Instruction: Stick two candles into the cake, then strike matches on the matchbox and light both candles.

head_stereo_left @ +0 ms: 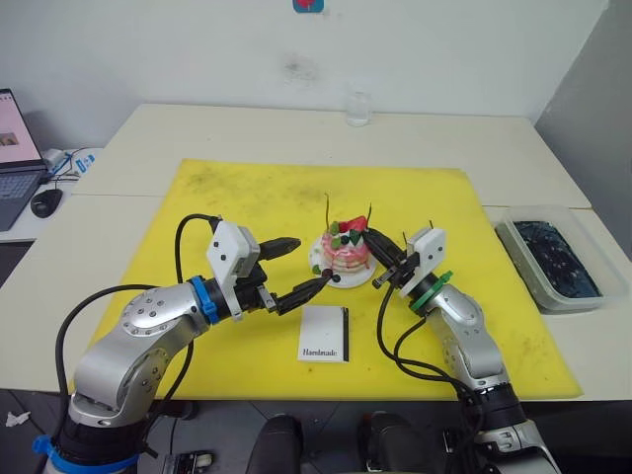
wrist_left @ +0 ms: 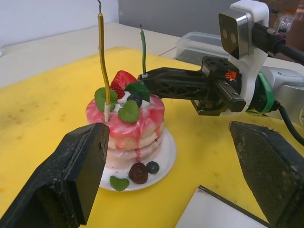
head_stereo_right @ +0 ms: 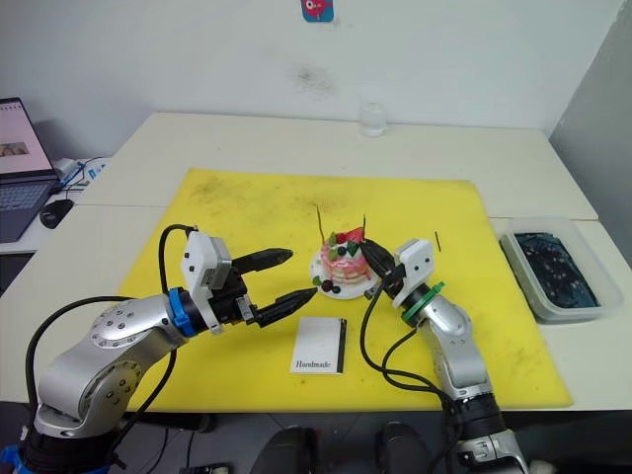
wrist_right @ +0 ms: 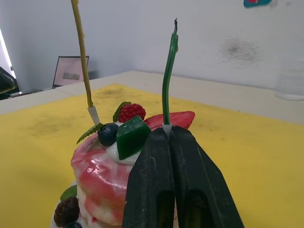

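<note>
Surface: cream table (head_stereo_left: 296, 133), frame centre.
Cover: yellow mat (head_stereo_left: 247, 197) across its middle.
Far edge, top centre: clear glass (head_stereo_left: 358, 109).
Right edge: plastic tub (head_stereo_left: 553, 259).
Upper left: laptop (head_stereo_left: 15, 163), mouse (head_stereo_left: 45, 202).

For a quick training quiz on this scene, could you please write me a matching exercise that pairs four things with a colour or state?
Things:
1. yellow candle
2. green candle
3. matchbox
4. left gripper

States:
A. pinched at its base by the right gripper
B. open, beside the cake
C. standing free in the cake
D. lying flat on the yellow mat

Pairs: 1-C, 2-A, 3-D, 4-B
</note>
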Robot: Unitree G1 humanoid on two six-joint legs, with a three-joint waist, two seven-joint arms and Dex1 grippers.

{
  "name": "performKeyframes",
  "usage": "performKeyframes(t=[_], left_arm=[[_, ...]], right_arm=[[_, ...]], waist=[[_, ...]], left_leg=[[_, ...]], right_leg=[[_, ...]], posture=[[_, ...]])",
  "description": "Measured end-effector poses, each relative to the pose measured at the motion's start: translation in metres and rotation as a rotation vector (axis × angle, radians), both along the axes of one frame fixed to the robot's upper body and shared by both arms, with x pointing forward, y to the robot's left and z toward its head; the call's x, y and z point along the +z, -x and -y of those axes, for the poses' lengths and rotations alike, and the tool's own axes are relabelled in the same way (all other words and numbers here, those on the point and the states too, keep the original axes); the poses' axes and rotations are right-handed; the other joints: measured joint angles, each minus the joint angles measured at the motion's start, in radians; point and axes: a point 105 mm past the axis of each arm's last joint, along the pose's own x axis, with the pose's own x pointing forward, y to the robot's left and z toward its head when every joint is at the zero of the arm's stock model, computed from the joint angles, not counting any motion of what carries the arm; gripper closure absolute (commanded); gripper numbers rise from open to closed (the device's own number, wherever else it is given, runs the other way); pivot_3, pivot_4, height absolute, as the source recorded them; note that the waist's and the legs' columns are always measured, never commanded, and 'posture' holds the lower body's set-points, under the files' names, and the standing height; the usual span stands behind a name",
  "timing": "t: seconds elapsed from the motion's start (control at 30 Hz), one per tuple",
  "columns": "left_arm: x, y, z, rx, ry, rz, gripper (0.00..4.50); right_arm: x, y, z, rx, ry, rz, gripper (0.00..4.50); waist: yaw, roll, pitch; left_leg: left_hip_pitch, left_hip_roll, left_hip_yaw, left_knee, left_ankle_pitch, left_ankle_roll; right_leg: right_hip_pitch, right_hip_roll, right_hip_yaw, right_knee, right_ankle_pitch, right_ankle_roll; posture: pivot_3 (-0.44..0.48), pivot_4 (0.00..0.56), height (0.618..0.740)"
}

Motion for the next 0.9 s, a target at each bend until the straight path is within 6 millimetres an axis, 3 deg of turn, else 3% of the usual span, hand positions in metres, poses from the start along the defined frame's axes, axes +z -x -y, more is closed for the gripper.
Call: performKeyframes(t=[0.07,0.27,0.5,0.67,0.9], left_arm=[[-0.001,0.0,0.002,-0.005,-0.002,-0.003,0.0],[0.0,0.0,0.004,-0.009,0.004,0.015,0.0],[-0.006,-0.001,0.0,0.013,-0.01,-0.009,0.0],[-0.012,-0.008,-0.016,0.068,-0.022,-0.054,0.0],[-0.022,0.002,-0.044,0.119,-0.062,-0.172,0.0]], right_arm=[[0.0,0.0,-0.001,-0.001,-0.008,-0.004,3.49],[0.007,0.0,0.003,-0.016,-0.002,0.008,1.28],[0.027,0.011,0.021,-0.053,0.009,0.05,1.28],[0.031,0.02,0.04,-0.051,0.066,0.042,1.28],[0.021,0.039,0.063,-0.001,0.209,-0.02,1.28]], waist=[[0.0,0.0,0.0],[-0.001,0.0,0.0],[-0.001,0.0,0.0],[-0.001,0.0,0.0],[-0.002,0.0,0.0]], left_leg=[[0.0,0.0,0.0,0.0,0.0,0.0],[0.0,0.0,0.0,0.0,0.0,0.0],[0.0,0.0,0.0,0.0,0.0,0.0],[0.0,0.0,0.0,0.0,0.0,0.0],[0.0,0.0,0.0,-0.001,0.0,0.0]], right_leg=[[0.0,0.0,0.0,0.0,0.0,0.0],[0.0,0.0,0.0,0.0,0.0,0.0],[0.0,-0.001,0.0,0.0,0.0,0.0],[0.0,-0.001,0.0,0.0,0.0,0.0],[0.0,-0.001,0.0,-0.001,-0.001,-0.001]], posture=[[0.0,0.15,0.74],[0.0,0.15,0.74],[0.0,0.15,0.74],[0.0,0.15,0.74],[0.0,0.15,0.74]])
